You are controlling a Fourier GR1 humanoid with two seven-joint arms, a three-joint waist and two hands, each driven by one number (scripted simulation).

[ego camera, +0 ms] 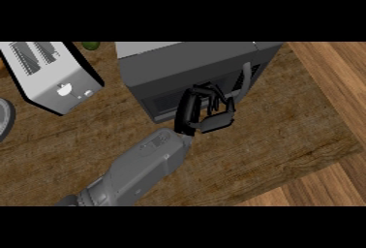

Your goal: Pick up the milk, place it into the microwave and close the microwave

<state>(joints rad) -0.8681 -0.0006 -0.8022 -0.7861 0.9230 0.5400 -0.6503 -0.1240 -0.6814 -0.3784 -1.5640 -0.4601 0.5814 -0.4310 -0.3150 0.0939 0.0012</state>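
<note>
The dark grey microwave (193, 63) stands at the top middle of the wooden counter (286, 131). Its door faces me and looks shut, with the bar handle (244, 81) on its right side. My left hand (190, 112) is right at the door's front, below the window, its fingers (218, 102) curled against the door with nothing visible in them. The grey forearm (136, 169) comes in from the lower left. The milk shows nowhere in the head view. My right hand is out of view.
A silver toaster (50, 75) lies at the upper left. A grey plate's rim (4, 118) shows at the left edge and a green object (90, 46) peeks out behind the toaster. The counter's edge (307, 167) runs diagonally at the lower right.
</note>
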